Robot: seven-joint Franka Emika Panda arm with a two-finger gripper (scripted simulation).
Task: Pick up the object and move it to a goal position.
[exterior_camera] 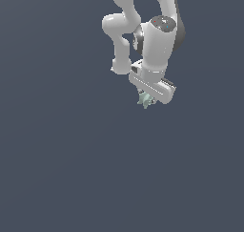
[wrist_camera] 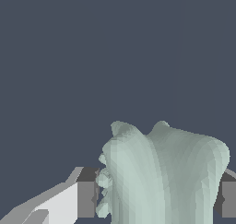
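Here, object (wrist_camera: pixel 161 177) clamped between gripper (wrist_camera: pixel 154 200) fingers

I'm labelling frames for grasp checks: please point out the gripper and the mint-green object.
gripper (exterior_camera: pixel 146 99): exterior view, midway between its fingertips.
mint-green object (wrist_camera: pixel 161 177): wrist view, middle of its lumpy body, between the finger pads.

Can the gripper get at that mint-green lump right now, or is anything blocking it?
Yes, it seems so: the lump already sits between the gripper fingers, apparently touching both pads. Nothing else is in view around it.
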